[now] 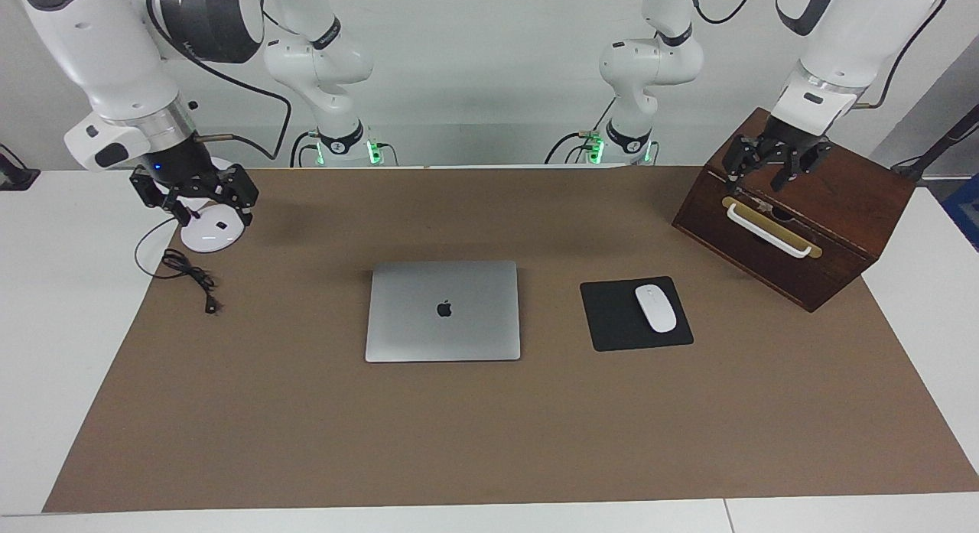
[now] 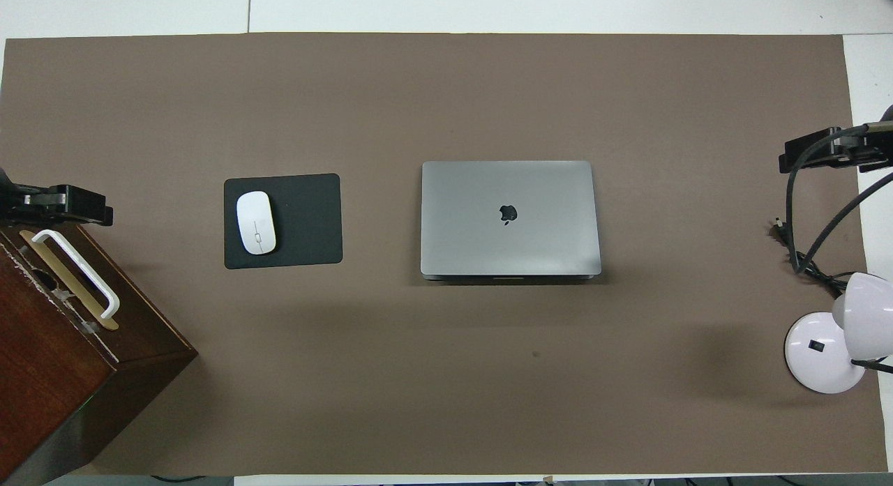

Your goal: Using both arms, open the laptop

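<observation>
- Laptop point(image 1: 443, 310) lies closed and flat on the brown mat at the middle of the worktop point(image 1: 53, 326), its lid seam facing the robots; pressed at the wrong edge, it could slide instead of opening.
- Wooden box point(image 1: 795, 212) sits under the left pincer point(image 1: 772, 166), whose fingers look spread and empty; a low sweep toward the middle might clip it.
- Desk lamp point(image 1: 206, 231) and its cord point(image 1: 187, 273) lie below the right pincer point(image 1: 195, 196), also released and empty; the cord could snag.
- Mouse point(image 1: 655, 308) on its black pad point(image 1: 612, 319), beside the laptop toward the left arm's end, could get knocked.
</observation>
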`<action>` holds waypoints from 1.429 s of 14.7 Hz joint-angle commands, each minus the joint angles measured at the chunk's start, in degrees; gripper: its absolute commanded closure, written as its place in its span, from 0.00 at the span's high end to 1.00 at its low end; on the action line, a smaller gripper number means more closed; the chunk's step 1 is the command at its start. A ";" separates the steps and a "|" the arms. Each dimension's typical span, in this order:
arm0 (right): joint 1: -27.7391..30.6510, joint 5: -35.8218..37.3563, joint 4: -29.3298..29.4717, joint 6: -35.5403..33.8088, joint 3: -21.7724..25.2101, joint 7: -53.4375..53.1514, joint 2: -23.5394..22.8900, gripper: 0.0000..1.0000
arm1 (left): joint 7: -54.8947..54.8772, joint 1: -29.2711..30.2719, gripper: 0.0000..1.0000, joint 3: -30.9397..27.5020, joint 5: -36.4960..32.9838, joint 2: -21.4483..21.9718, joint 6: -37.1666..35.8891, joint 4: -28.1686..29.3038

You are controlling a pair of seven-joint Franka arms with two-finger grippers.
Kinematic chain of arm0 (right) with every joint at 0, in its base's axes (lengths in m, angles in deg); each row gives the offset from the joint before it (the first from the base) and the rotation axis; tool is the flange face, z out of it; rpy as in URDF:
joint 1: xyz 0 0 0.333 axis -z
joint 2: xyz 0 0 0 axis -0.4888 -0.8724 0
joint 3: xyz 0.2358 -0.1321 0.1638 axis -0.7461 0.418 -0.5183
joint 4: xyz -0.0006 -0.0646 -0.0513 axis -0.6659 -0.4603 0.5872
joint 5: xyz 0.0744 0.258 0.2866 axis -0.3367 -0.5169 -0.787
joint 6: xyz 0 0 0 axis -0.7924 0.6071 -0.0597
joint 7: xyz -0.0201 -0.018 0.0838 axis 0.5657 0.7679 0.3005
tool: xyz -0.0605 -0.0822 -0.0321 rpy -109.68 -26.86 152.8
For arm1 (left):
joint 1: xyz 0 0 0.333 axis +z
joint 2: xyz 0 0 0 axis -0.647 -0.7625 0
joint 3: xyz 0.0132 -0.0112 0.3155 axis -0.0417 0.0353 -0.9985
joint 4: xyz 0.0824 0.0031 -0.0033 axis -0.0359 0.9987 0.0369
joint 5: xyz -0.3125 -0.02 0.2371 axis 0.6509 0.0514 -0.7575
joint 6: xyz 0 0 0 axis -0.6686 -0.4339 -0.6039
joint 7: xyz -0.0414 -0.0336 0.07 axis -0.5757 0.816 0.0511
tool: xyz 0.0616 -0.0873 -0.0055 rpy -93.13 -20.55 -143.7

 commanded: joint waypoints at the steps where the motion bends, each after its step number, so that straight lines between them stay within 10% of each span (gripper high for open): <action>1: 0.55 -0.15 -0.61 0.54 -0.39 -0.71 0.26 1.00 | -0.15 -0.09 0.00 -0.56 -0.76 0.70 1.40 0.62; 12: -0.59 -0.33 -0.61 0.63 -0.66 0.43 0.26 1.00 | 6.96 -0.27 0.00 -0.38 3.72 0.26 11.13 1.66; 21: -7.18 -0.42 -1.84 2.30 -0.74 -4.21 0.87 1.00 | 4.77 -8.51 0.00 -0.21 3.81 8.33 25.26 20.09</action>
